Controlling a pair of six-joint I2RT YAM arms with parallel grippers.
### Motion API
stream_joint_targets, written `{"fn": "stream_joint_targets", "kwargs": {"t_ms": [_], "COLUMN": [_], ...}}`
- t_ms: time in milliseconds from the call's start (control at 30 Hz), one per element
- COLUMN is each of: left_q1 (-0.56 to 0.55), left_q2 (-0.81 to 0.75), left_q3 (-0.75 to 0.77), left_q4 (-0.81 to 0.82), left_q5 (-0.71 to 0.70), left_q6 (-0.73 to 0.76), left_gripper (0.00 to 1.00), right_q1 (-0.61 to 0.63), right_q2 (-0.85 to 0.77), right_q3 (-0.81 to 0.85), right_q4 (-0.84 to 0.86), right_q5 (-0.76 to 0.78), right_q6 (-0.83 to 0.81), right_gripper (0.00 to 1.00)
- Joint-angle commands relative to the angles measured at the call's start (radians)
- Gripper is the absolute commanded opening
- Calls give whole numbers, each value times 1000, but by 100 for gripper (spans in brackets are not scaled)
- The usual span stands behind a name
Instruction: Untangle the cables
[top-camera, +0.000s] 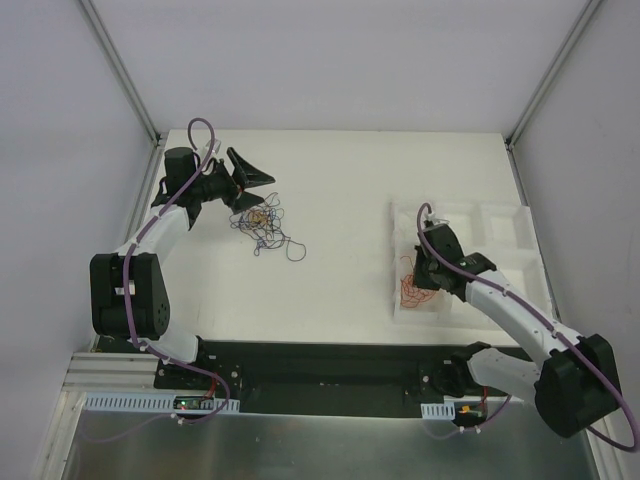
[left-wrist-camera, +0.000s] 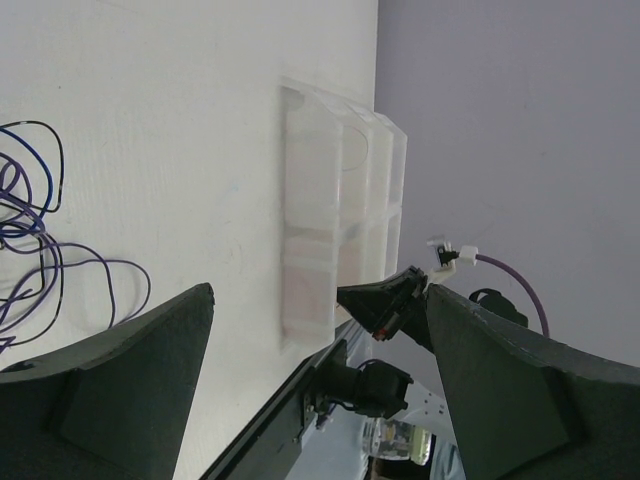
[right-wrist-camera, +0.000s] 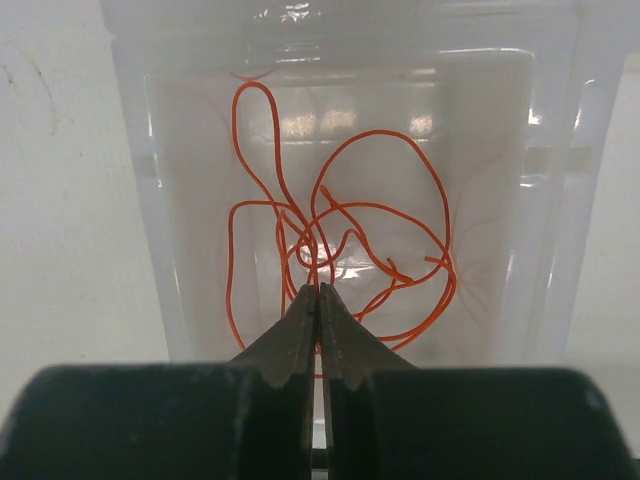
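Right end effector (right-wrist-camera: 318, 292) is the closest bit of action, sitting on the right side of the desk (top-camera: 340, 180) not far past the arm bases. It's fully closed, fingertips pressed together and pointing down into a clear plastic tray (top-camera: 505, 225). One orange cable (top-camera: 412, 290) lies in loose loops in the tray's nearest compartment. The tips meet right where a few of those loops cross (honestly can't tell if a strand is actually pinched between them or they're just touching it).

Further back and over on the left, the main tangle of cables (top-camera: 262, 222) is lying on the bare desk. It's mostly blue and dark strands with some orange in the middle, and a couple of loops trail off toward the centre.

Just behind it, near the far left corner, the left end effector (top-camera: 250, 182) has its jaws spread wide open with nothing between them. It's right beside the tangle, not holding any of it.
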Motion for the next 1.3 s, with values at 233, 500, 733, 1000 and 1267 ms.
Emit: {"fn": "stream_joint_targets", "kwargs": {"t_ms": [233,500,733,1000,1267], "left_q1": [-6,6,0,-9,-89], "left_q2": [-4,-31,-35,117,220], "left_q3": [6,58,60,127,181], "left_q4": [39,-119,-276,-398,-461], "left_q5": [38,-60,-125,-151,-258], "left_q6": [17,137,284,355,386], "left_gripper": [86,86,77,68,62], "right_q1": [-7,49,206,299,362], "right_q2": [-88,-189,189,682,897], "right_q3": [121,216,354,675,744], "right_q4": [-167,-97,341,535,641], "right_q5": [71,55,-248,-406,-380], "right_q6": [-96,-159,-79,-3,74], "right_gripper": [48,66,66,67,61]}}
